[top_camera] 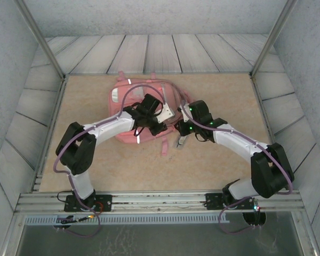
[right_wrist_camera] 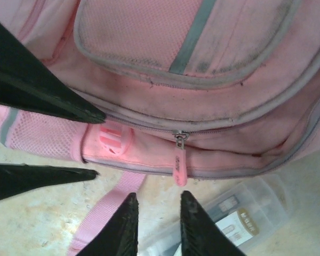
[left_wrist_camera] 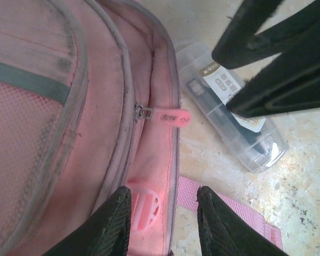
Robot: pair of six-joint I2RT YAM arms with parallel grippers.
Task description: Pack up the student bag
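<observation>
The student bag (top_camera: 129, 93) lies flat at the middle of the table, pink with grey strips. My left gripper (left_wrist_camera: 162, 213) is open and straddles the bag's (left_wrist_camera: 53, 133) zipped edge by a pink plastic buckle (left_wrist_camera: 144, 205). One finger is over the fabric, the other over the strap (left_wrist_camera: 229, 210). My right gripper (right_wrist_camera: 154, 221) is open with bare table between its tips. It sits just below the pink zipper pull (right_wrist_camera: 180, 165), which hangs free from the bag (right_wrist_camera: 202, 80). In the top view the left gripper (top_camera: 159, 127) and the right gripper (top_camera: 180, 128) meet at the bag's near right corner.
A clear plastic case (left_wrist_camera: 229, 106) with a labelled card and dark items inside lies on the table beside the bag's edge, under the right gripper (left_wrist_camera: 277, 64). The same case (right_wrist_camera: 240, 218) is next to my right fingers. Frame walls border the table (top_camera: 122, 170).
</observation>
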